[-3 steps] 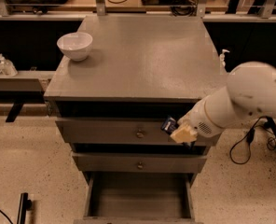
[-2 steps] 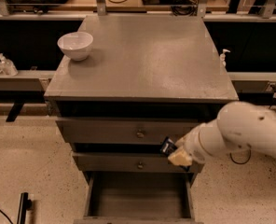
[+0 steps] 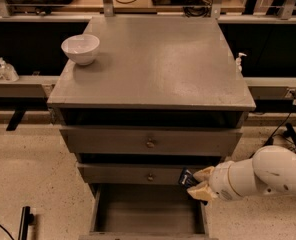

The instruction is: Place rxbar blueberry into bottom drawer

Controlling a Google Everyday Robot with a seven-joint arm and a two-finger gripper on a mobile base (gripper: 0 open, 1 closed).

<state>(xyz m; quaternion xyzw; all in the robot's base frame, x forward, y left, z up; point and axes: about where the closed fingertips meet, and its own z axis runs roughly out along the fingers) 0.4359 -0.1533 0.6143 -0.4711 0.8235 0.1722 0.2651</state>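
bar (image 3: 186,176) held over the right edge of the open bottom drawer (image 3: 145,209)

the gripper (image 3: 196,183) sits low at the right front of the bench (image 3: 158,64), reaching in from the right on the white arm (image 3: 258,176), level with the middle drawer (image 3: 118,174). its 2 tan jaws are closed on the bar, 1 above and 1 below, and the dark wrapper sticks out to the left past their tips, so only a short end shows. that end is just in front of the right end of the middle drawer's face; whether it touches the wood i cannot tell.

the bottom drawer is pulled out, its grey inside bare. the relation that matters: the cavity lies down and to the left of the bar, which hangs about above the drawer's right wall near the back, not yet plainly over the floor. the bar's long axis seems to run roughly left to right, towards the drawer, but too much is hidden in the grip to be sure.

my judgement: the carry is nearly done, and a short shift left and down should bring the bar inside the walls before the jaws let go. released too soon, it could catch the right wall and fall outside. the bowl (image 3: 80,48) on the bench top is well apart from all this
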